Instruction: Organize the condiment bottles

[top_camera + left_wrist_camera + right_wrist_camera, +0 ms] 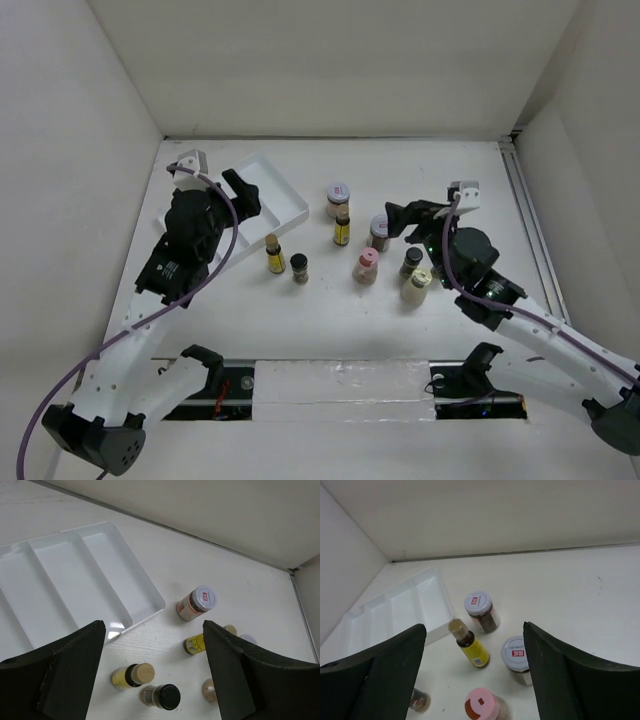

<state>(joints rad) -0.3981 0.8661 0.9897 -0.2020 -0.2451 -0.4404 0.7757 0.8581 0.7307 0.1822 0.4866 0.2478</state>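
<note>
Eight small condiment bottles stand in a loose cluster at mid-table. They are a silver-lidded brown jar (338,198), a slim yellow-labelled bottle (342,228), a second silver-lidded jar (379,232), another yellow bottle (275,254), a small dark jar (300,268), a pink-capped bottle (366,266), a dark jar (411,261) and a cream-capped bottle (417,287). My left gripper (243,192) is open and empty, raised over the tray's near end, left of the bottles. My right gripper (400,222) is open and empty, just right of the second silver-lidded jar.
A white divided tray (277,185) lies at the back left, empty, partly hidden by my left arm; it also shows in the left wrist view (75,575) and the right wrist view (395,610). White walls enclose the table on three sides.
</note>
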